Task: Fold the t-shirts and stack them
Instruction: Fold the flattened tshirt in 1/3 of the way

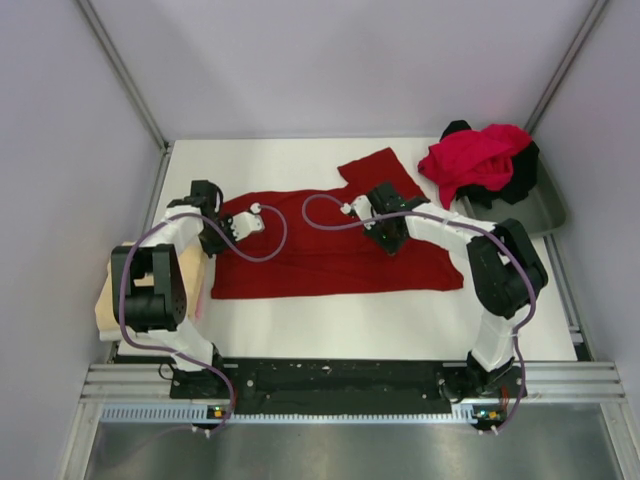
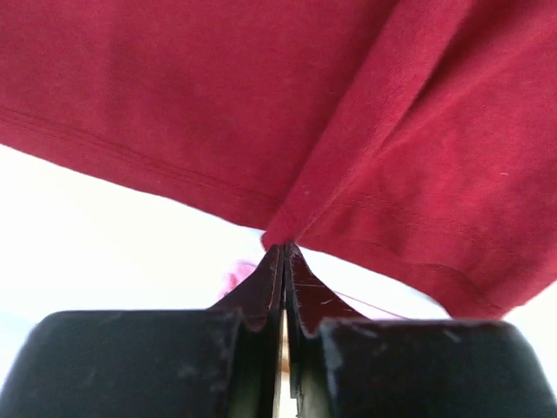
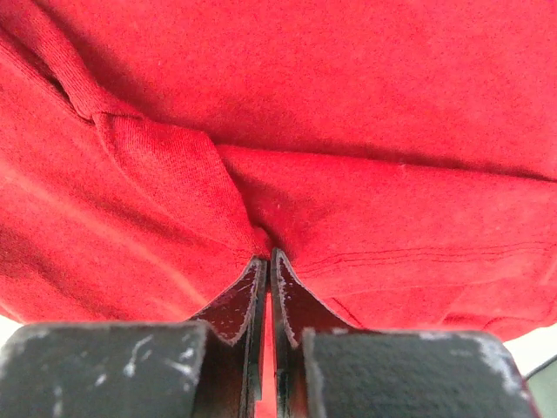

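Note:
The dark maroon t-shirt [image 1: 320, 262] lies spread across the middle of the table, one sleeve pointing to the back. My left gripper [image 1: 217, 245] is at its left edge, shut on a pinch of the fabric [image 2: 261, 104], with the jaws [image 2: 285, 248] closed on a folded hem. My right gripper [image 1: 392, 243] is over the shirt's right half, shut on a pinch of the same cloth [image 3: 348, 131], and its tips [image 3: 267, 254] are pressed into it. The bright red t-shirt [image 1: 475, 160] is bunched on the black t-shirt [image 1: 455, 130] at the back right. The pale beige t-shirt [image 1: 103, 300] lies by the left arm's base.
A grey-green tray [image 1: 545, 212] at the back right holds the red and black shirts. White table [image 1: 330, 325] shows in front of the maroon shirt. Grey walls stand on the left, back and right. Purple cables loop over both arms.

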Controlling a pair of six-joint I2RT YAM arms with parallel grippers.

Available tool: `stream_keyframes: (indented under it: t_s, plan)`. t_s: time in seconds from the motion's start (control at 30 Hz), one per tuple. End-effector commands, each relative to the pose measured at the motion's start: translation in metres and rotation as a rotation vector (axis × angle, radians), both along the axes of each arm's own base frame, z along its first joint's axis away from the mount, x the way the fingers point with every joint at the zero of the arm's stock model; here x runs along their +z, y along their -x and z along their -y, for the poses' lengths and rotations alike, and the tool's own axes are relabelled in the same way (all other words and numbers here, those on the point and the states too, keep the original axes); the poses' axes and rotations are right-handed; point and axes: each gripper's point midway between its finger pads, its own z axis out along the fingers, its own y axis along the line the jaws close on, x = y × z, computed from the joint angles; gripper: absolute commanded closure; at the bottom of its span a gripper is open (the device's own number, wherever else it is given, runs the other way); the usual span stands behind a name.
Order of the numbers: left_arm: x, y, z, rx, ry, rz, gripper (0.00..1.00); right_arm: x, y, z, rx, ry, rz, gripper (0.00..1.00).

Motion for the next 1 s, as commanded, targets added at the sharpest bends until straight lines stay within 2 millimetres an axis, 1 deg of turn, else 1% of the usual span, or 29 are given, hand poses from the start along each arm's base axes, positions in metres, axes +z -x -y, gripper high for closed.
stream_keyframes:
  t_s: [0.0, 0.07, 0.13, 0.2, 0.27, 0.37, 0.5, 0.57, 0.67, 0.73, 0.77, 0.8, 0.83, 0.87, 0.9, 0.93, 0.97]
  plan:
    - [0.006, -0.030, -0.010, 0.067, -0.046, 0.085, 1.00, 0.035, -0.028, -0.013, -0.008, -0.050, 0.116, 1.00]
    - [0.004, -0.031, -0.012, 0.091, -0.048, 0.068, 1.00, 0.039, -0.033, -0.015, -0.004, -0.059, 0.130, 1.00]
    - [0.006, -0.035, -0.011, 0.125, -0.029, 0.065, 1.00, 0.047, -0.042, -0.019, -0.002, -0.067, 0.157, 1.00]
    - [0.010, -0.046, -0.011, 0.186, -0.010, 0.084, 1.00, 0.054, -0.056, -0.024, 0.001, -0.069, 0.195, 1.00]
    - [0.011, -0.052, -0.013, 0.242, 0.003, 0.078, 1.00, 0.058, -0.071, -0.031, 0.010, -0.073, 0.231, 1.00]
    - [0.004, -0.050, -0.015, 0.279, -0.002, 0.045, 1.00, 0.060, -0.085, -0.042, 0.051, -0.088, 0.246, 1.00]
    - [-0.007, -0.044, -0.021, 0.303, -0.038, 0.039, 1.00, 0.058, -0.101, -0.047, 0.082, -0.062, 0.277, 1.00]
    - [-0.009, -0.043, -0.024, 0.320, -0.049, 0.046, 1.00, 0.058, -0.107, -0.052, 0.104, -0.063, 0.293, 1.00]
    - [-0.012, -0.042, -0.024, 0.332, -0.052, 0.041, 1.00, 0.053, -0.115, -0.058, 0.120, -0.067, 0.299, 1.00]
    - [-0.012, -0.041, -0.026, 0.342, -0.059, 0.040, 1.00, 0.048, -0.121, -0.058, 0.112, -0.049, 0.305, 0.88]
    - [-0.011, -0.041, -0.026, 0.345, -0.058, 0.041, 1.00, 0.047, -0.126, -0.056, 0.099, -0.038, 0.316, 0.78]
    - [-0.010, -0.040, -0.026, 0.349, -0.057, 0.043, 1.00, 0.046, -0.131, -0.056, 0.081, -0.031, 0.330, 0.73]
    - [-0.008, -0.041, -0.026, 0.355, -0.052, 0.050, 1.00, 0.044, -0.135, -0.056, 0.063, -0.026, 0.338, 0.70]
    - [-0.006, -0.042, -0.025, 0.360, -0.051, 0.058, 1.00, 0.048, -0.142, -0.057, 0.040, -0.029, 0.361, 0.67]
    - [-0.001, -0.044, -0.031, 0.379, -0.076, 0.078, 1.00, 0.051, -0.148, -0.059, 0.008, -0.044, 0.373, 0.66]
    - [0.003, -0.046, -0.031, 0.387, -0.074, 0.092, 0.99, 0.054, -0.152, -0.064, -0.005, -0.063, 0.380, 0.65]
    - [0.007, -0.047, -0.031, 0.394, -0.069, 0.104, 0.95, 0.060, -0.156, -0.070, -0.023, -0.096, 0.387, 0.64]
